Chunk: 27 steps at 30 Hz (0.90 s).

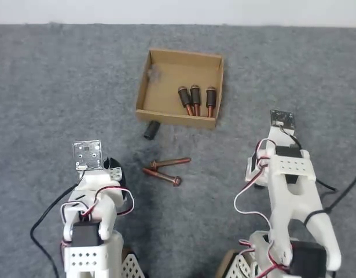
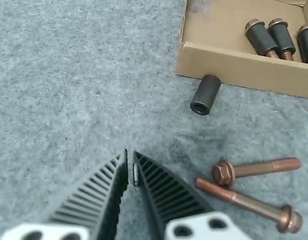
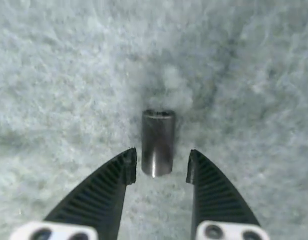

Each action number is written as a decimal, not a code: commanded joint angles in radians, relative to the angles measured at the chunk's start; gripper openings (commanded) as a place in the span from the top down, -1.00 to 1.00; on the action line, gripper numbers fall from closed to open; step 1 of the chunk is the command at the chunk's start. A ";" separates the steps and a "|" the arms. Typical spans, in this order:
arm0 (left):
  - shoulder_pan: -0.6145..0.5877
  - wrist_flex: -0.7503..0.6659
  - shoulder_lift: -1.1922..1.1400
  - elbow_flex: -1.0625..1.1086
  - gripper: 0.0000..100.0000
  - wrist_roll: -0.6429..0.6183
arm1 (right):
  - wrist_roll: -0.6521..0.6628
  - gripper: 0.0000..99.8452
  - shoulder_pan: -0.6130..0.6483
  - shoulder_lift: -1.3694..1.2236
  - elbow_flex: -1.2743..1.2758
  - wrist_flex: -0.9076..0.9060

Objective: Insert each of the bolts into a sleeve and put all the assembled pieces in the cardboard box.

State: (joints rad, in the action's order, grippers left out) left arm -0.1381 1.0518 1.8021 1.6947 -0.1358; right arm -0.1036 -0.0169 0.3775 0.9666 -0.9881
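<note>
Straddling a short dark shiny cylindrical sleeve (image 3: 158,140) on grey carpet (image 3: 53,75), right gripper (image 3: 161,154) sits spread, left gripper (image 2: 129,154) pressed together near two coppery bolts (image 2: 254,169).

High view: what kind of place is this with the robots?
Probably a robot practice bench in a lab, though I can't be sure: the left arm and right arm sit at a grey carpeted table, with loose bolts and a cardboard box.

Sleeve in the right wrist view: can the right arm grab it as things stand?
Probably yes. The right gripper is open and straddles the near end of the sleeve, with a gap on each side and nothing else around it, so closing should catch it.
</note>
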 commanded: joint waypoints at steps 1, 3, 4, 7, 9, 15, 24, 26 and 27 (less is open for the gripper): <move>-0.003 0.005 0.012 -0.010 0.97 0.011 | 0.018 0.71 -0.007 0.042 0.009 0.062; -0.003 0.006 0.012 -0.010 0.97 0.011 | 0.018 0.71 -0.010 0.042 0.018 0.085; -0.003 0.006 0.012 -0.010 0.97 0.011 | 0.018 0.71 -0.010 0.041 0.026 0.097; -0.003 0.006 0.012 -0.010 0.97 0.011 | 0.018 0.71 -0.008 0.027 0.041 0.128; -0.003 0.006 0.012 -0.010 0.97 0.011 | 0.020 0.71 -0.008 -0.012 0.041 0.153; -0.003 0.006 0.012 -0.010 0.97 0.011 | 0.069 0.71 -0.012 -0.154 -0.023 0.145; -0.003 0.006 0.012 -0.010 0.97 0.011 | 0.074 0.96 -0.015 -0.220 -0.081 0.101; -0.003 0.006 0.012 -0.010 0.97 0.011 | 0.074 0.98 -0.016 -0.219 -0.081 0.099; -0.003 0.006 0.012 -0.010 0.97 0.011 | 0.074 0.99 -0.016 -0.219 -0.081 0.099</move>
State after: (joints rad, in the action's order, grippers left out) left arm -0.1381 1.0518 1.8021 1.6947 -0.1358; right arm -0.0468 -0.0307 0.1765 0.9068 -0.8777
